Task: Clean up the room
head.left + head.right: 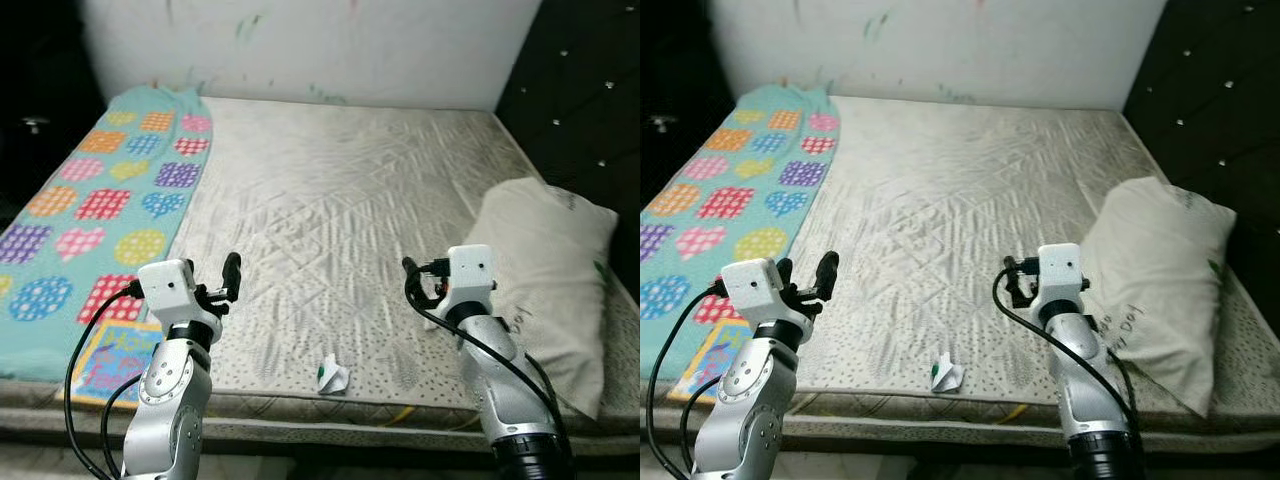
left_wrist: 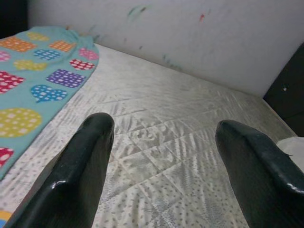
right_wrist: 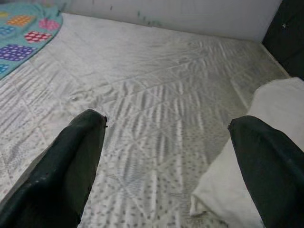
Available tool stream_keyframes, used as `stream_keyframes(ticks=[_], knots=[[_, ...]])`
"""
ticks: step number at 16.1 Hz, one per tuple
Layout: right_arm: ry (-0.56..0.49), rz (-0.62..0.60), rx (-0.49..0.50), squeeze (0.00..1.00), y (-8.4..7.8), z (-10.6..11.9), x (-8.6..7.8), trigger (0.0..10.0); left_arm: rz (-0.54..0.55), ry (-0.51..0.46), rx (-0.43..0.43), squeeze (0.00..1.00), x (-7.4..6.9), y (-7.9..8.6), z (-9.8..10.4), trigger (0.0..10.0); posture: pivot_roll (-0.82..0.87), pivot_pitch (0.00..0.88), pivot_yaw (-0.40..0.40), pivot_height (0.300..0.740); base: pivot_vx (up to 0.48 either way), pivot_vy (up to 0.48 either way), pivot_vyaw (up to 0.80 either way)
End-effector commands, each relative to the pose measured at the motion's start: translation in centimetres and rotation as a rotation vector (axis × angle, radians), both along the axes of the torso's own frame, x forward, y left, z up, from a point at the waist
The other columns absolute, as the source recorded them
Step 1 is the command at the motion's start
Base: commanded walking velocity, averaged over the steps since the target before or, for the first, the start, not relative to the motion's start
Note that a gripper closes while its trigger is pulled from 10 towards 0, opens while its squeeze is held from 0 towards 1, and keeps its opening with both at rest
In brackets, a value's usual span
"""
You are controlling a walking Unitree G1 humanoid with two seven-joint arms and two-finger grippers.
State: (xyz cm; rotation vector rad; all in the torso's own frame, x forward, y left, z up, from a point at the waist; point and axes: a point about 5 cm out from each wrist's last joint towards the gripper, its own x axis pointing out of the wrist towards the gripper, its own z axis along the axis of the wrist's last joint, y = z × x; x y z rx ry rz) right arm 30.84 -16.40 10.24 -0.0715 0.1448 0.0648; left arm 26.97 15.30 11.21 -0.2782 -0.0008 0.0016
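A small crumpled white wrapper with a green mark (image 1: 333, 376) lies on the grey quilted mattress (image 1: 330, 190), close to its front edge and between my two arms. My left gripper (image 1: 226, 284) hovers over the mattress to the wrapper's left, open and holding nothing; the left wrist view shows its fingers (image 2: 80, 166) spread wide. To the wrapper's right my right gripper (image 1: 410, 283) is also open and holds nothing. Its fingertips (image 3: 71, 156) stand apart in the right wrist view, beside the edge of a white pillow (image 3: 247, 156).
A teal blanket with coloured hearts (image 1: 110, 190) covers the bed's left side. A blue and yellow printed sheet (image 1: 110, 355) lies at the front left corner. The white pillow (image 1: 545, 275) lies at the right, by a black padded headboard (image 1: 590, 90). A white wall (image 1: 320, 45) stands behind.
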Motion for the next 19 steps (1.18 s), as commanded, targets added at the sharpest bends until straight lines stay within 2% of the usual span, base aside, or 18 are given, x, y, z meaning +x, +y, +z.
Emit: stream_keyframes(ticks=[1,3,5,6,8,10,14,17,19], knots=[[-0.004,-0.016,-0.005,0.00,-0.6,0.1,0.0,10.0,-0.018,0.000,-0.011,0.00,0.1,-0.4,0.1,10.0,0.01,0.059,-0.026,0.740,0.000,0.000,-0.68],[-0.004,0.000,-0.010,0.00,-0.4,0.2,0.0,10.0,-0.018,-0.001,-0.012,0.00,0.2,-0.4,0.1,10.0,0.01,0.061,-0.026,0.740,0.000,0.000,0.00],[0.008,-0.034,-0.148,0.00,-0.8,-0.2,0.2,10.0,-0.032,-0.020,-0.030,0.00,0.1,-0.6,0.4,10.0,0.01,0.064,-0.029,0.740,0.000,0.000,0.00],[-0.007,-0.002,-0.125,0.00,-0.4,-0.2,0.2,10.0,-0.044,-0.031,-0.030,0.00,0.1,-0.9,0.6,10.0,0.01,0.067,-0.031,0.740,0.000,0.000,0.00],[-0.034,-0.035,-0.188,0.00,-0.5,0.0,0.2,10.0,-0.038,-0.025,-0.024,0.00,0.0,-0.8,0.5,10.0,0.01,0.067,-0.031,0.740,0.000,0.000,0.00],[-0.007,-0.022,-0.172,0.00,-0.2,0.1,0.3,10.0,-0.033,-0.013,-0.022,0.00,-0.2,-0.5,0.2,10.0,0.02,0.079,-0.030,0.740,0.000,0.000,0.00],[0.002,-0.007,-0.078,0.00,-0.4,-0.1,-0.1,10.0,-0.037,-0.010,-0.006,0.00,-0.3,-0.2,0.2,10.0,0.02,0.092,-0.032,0.740,0.000,0.000,0.00],[0.017,0.000,-0.089,0.00,-1.1,-0.4,-0.8,10.0,-0.015,0.038,0.026,0.00,-1.1,1.4,-0.9,10.0,0.02,0.101,-0.028,0.740,0.000,0.000,0.00],[0.037,-0.014,-0.100,0.00,-1.4,-0.8,-1.1,10.0,-0.007,0.073,0.035,0.00,-1.5,1.8,-1.5,10.0,0.02,0.100,-0.026,0.740,0.000,0.000,0.00]])
